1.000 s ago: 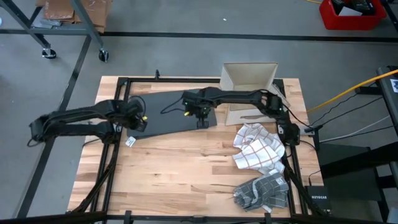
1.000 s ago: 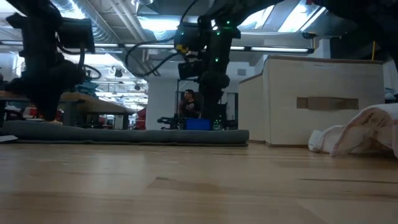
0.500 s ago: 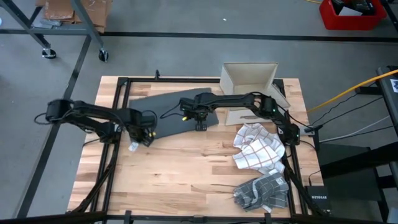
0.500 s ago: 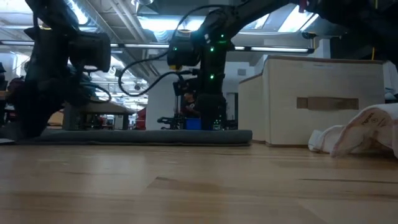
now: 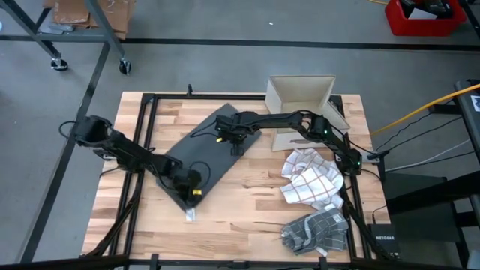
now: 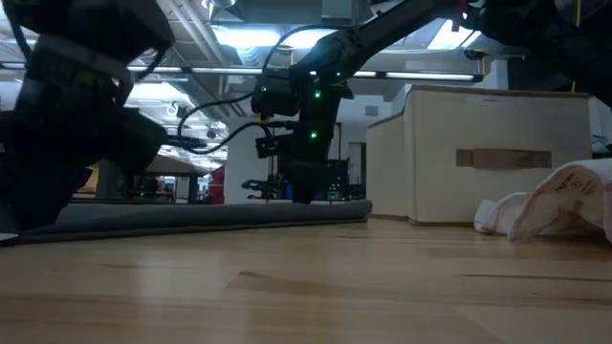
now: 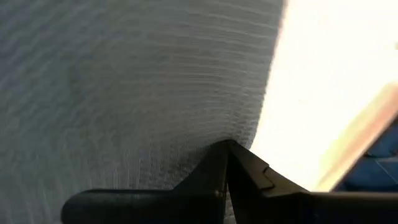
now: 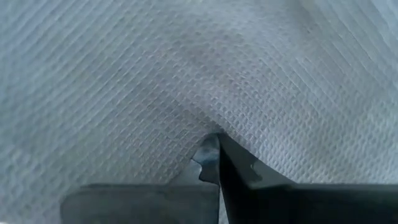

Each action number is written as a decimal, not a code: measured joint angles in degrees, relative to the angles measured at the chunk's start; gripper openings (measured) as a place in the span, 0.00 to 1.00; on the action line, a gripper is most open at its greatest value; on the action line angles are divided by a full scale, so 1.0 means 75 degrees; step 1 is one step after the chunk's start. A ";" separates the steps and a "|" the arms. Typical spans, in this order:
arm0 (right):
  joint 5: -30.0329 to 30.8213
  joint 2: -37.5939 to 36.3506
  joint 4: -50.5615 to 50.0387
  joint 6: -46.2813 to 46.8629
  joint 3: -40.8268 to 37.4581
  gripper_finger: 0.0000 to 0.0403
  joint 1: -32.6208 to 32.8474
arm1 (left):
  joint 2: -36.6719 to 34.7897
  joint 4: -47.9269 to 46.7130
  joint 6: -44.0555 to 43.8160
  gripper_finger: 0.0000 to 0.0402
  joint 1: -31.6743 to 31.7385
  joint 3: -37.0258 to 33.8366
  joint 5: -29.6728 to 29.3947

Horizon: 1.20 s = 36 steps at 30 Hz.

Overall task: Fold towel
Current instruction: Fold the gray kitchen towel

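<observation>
- The left gripper is pinched together on the near corner of the dark towel, low over the table's near-left middle; its wrist view shows the two fingers meeting on the waffle weave at the cloth's edge.
- The right gripper is likewise pressed together on the towel's far right edge, fingers closed into the fabric.
- Held at two points like this, the cloth lies stretched flat and slanted across the table, probably so it can be spread square before a fold is made.
- The low view shows it lying as a thin dark strip on the wood.
- Right of it, a pale box stands at the far edge, apart from the towel.
- A checked cloth and a grey cloth lie heaped near the right side, likely waiting their turn.
</observation>
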 joint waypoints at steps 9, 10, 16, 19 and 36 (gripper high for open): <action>-0.1106 0.0015 0.1431 -0.0226 -0.0016 0.00 0.0007 | 0.1846 0.1332 0.0565 0.00 -0.0422 0.1241 0.0072; -0.1105 0.0015 0.1567 -0.0226 -0.0016 0.00 0.0009 | 0.1937 0.1312 0.0837 0.00 -0.0398 0.1390 0.0058; -0.1104 0.0023 0.0793 -0.0449 0.0517 0.00 -0.0016 | 0.1600 0.0626 0.1676 0.00 -0.0261 0.1755 -0.0995; -0.1119 0.0023 -0.0113 -0.0633 0.1110 0.00 0.0003 | 0.1068 -0.0390 0.2259 0.00 -0.0209 0.1939 -0.1526; -0.2495 0.0009 -0.1475 -0.0174 0.2130 0.00 0.1518 | -0.1429 -0.5896 0.2684 0.00 -0.0211 0.2066 -0.3703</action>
